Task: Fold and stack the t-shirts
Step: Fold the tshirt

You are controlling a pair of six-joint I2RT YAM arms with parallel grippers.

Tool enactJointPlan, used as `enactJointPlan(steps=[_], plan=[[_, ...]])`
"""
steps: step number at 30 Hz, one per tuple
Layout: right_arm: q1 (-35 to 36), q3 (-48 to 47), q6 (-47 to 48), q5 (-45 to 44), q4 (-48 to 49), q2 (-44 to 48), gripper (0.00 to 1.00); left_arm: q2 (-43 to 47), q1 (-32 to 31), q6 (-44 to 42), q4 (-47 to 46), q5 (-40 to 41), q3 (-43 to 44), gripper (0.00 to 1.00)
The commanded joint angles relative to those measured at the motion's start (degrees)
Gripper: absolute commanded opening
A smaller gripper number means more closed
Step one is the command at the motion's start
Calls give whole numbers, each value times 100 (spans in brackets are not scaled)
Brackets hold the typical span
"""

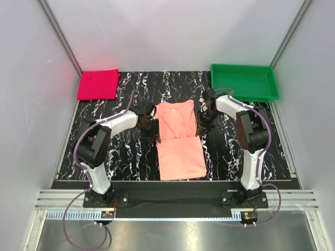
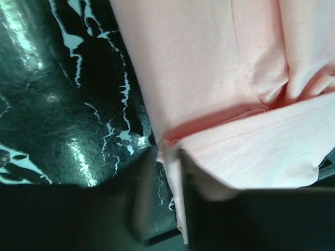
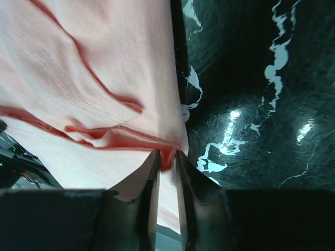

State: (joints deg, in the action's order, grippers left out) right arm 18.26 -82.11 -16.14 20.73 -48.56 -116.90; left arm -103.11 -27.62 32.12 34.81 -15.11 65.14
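Black marbled table (image 1: 125, 157), white walls (image 1: 172, 31); left claw (image 1: 153, 135), right claw (image 1: 201, 127) each opening at pink t-shirt (image 1: 180, 149).

Green tray (image 1: 244, 83) lying flat at the far right corner of a black, white-veined table (image 1: 125, 157), pale walls (image 1: 157, 31) enclosing three sides

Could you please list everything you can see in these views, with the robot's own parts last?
Peach cotton t-shirt: one, peach, table centre, partly folded, between the arms.
Folded red t-shirt: one, red, far left corner of the table.
Green plastic tray: one, green, far right corner.
Black marbled table: one, black with white veins, under everything.
Left arm's fingers: one pair, dark, opening at the peach shirt's left edge.
Right arm's fingers: one pair, dark, opening at its right edge.
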Motion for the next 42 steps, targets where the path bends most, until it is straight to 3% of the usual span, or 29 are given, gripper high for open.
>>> enactJointPlan(steps=[1,2,5,12,17,20,23,29,34,42], plan=[[-51,-411,111,-385,-347,88,29,299,63,-197,280,377,349,52],[-51,-446,111,-447,-522,158,42,396,63,-215,359,447,393,61],[-42,-456,155,-623,-908,466,53,774,63,-215,676,413,517,69],[-7,720,-283,61,-1095,1766,55,1706,-261,329,204,-816,-387,43],[395,2046,-872,1526,-464,2584,38,1795,-903,1136,-1167,-1625,-1449,27],[695,2539,-1066,1671,-155,2620,23,1646,-1061,1436,-1617,-1749,-1872,21],[705,2962,-1163,1532,12,2637,17,1645,-1167,1490,-1714,-1610,-2093,20],[705,3542,-1452,785,231,2462,16,1601,-1176,1569,-1916,-1363,-2717,18],[696,3983,-1805,555,698,2181,16,1355,-1193,1297,-1829,-1099,-2543,17],[705,3378,-1787,273,-119,3022,18,2707,-1527,1560,-932,-941,-2147,23]])
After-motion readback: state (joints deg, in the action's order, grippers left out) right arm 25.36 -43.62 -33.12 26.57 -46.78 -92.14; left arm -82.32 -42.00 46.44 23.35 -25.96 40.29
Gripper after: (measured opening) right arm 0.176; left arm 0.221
